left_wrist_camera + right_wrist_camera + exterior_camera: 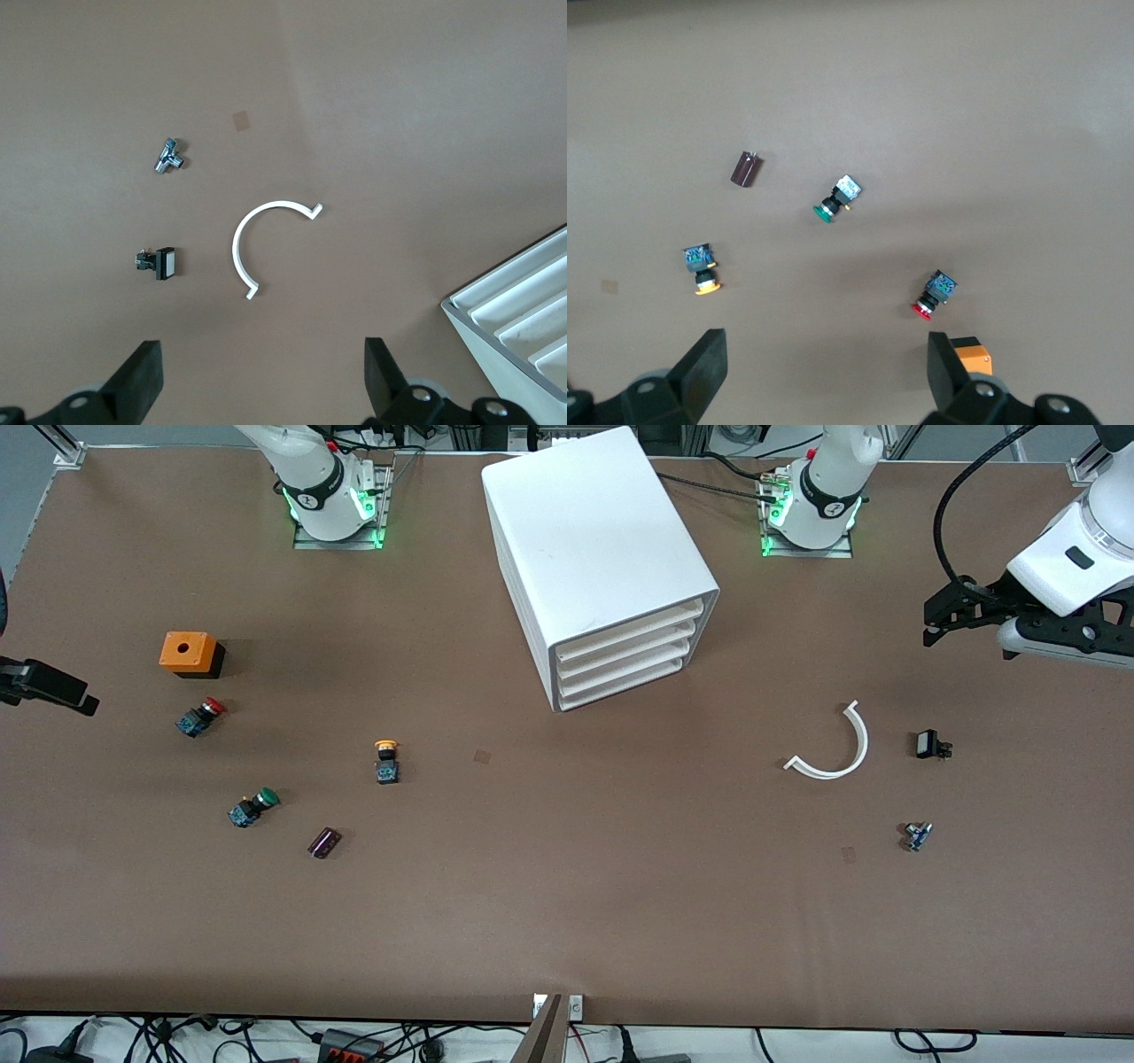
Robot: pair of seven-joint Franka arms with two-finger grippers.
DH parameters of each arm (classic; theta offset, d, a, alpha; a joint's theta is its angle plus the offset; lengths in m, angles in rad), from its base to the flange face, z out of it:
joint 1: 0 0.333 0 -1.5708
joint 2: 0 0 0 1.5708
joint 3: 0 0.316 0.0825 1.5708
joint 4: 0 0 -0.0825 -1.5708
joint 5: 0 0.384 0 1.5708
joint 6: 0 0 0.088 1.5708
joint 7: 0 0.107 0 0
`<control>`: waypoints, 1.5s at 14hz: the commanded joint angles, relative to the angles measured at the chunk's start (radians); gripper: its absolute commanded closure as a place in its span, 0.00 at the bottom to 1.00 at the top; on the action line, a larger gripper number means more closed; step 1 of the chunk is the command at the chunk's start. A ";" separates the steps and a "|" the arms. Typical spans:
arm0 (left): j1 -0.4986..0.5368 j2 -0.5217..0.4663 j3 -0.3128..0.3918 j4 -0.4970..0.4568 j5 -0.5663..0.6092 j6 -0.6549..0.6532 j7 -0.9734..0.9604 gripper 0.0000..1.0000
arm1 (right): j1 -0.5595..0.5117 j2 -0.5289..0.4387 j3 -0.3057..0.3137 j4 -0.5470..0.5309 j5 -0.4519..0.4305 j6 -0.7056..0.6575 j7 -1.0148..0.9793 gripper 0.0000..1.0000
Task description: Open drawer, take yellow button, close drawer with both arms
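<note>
The button (386, 760) lies on the tabletop (567, 886), at about four o'clock from the right claw (824, 372), well apart. Its yellow-orange cap tops what seems a blue base. Both claws gape wide and empty, the left claw (261, 381) over the white arc (266, 243).

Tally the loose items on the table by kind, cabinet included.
Push-buttons: 3 (red, yellow, green)
Orange box: 1
Dark block: 1
White arc: 1
Black part: 1
Metal fitting: 1
Cabinet: 1
Total: 9
</note>
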 commanded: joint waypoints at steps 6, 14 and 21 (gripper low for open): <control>-0.013 -0.001 0.008 0.015 -0.012 -0.021 0.017 0.00 | -0.014 -0.192 0.020 -0.294 -0.017 0.107 -0.030 0.00; -0.012 -0.003 0.008 0.015 -0.012 -0.029 0.011 0.00 | -0.011 -0.212 0.021 -0.311 -0.040 0.075 -0.045 0.00; -0.012 -0.003 0.008 0.015 -0.012 -0.029 0.011 0.00 | -0.002 -0.206 0.021 -0.308 -0.050 0.078 -0.038 0.00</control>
